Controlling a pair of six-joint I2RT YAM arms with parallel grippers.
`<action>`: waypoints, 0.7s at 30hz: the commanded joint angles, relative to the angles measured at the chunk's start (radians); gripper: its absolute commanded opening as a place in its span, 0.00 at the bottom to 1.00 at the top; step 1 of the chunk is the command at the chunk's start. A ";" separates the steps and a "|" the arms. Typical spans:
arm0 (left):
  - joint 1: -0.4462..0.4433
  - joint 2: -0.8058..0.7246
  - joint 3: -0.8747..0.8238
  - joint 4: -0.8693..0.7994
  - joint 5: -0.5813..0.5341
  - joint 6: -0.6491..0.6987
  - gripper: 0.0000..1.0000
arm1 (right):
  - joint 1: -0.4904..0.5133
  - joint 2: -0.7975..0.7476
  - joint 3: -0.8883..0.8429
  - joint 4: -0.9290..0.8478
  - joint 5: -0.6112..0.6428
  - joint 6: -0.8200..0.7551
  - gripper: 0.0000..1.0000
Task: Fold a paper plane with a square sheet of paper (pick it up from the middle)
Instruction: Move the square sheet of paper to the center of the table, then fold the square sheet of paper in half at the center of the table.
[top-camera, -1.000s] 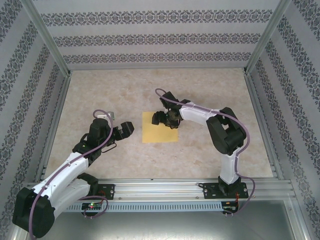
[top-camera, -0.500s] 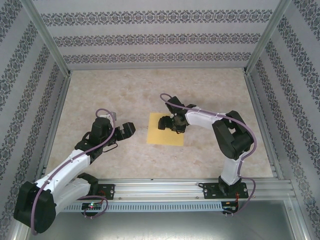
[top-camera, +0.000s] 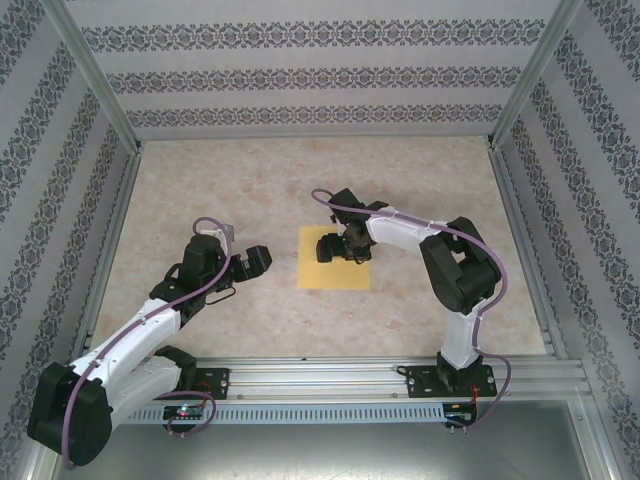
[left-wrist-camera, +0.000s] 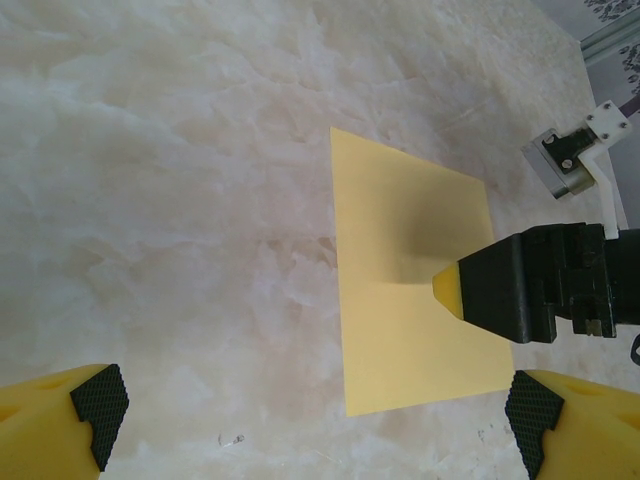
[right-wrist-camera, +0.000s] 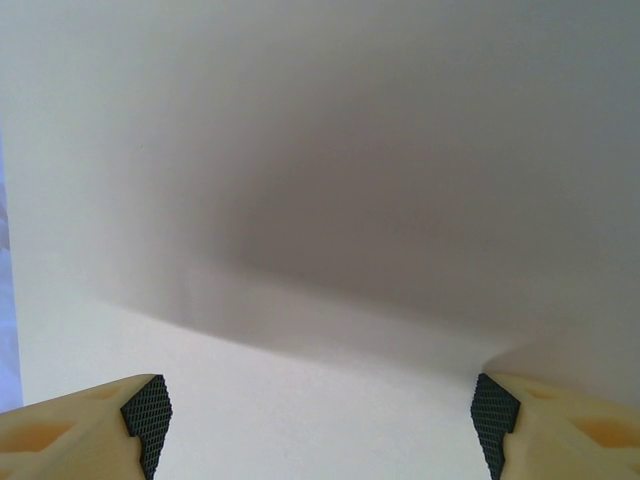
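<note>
Right pincer stands wide open, fingertips pressed on the middle of the square sheet of paper, gripping nothing yet. It has nudged the flat sheet slightly rightward across the table, so folding hasn't begun. Left pincer waits fully spread and empty, left of the sheet.

The right pincer stands spread wide, close over the square sheet of paper, pale and shadowed.
</note>
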 joint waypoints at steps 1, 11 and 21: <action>0.009 0.004 0.028 0.005 0.010 0.031 1.00 | 0.017 0.000 0.050 -0.076 0.046 -0.049 0.83; 0.008 -0.004 0.038 -0.006 -0.043 -0.021 1.00 | 0.161 -0.071 0.150 -0.136 0.461 0.142 0.98; 0.008 0.015 0.062 -0.029 -0.079 0.070 1.00 | 0.156 0.041 0.235 -0.247 0.365 0.262 0.98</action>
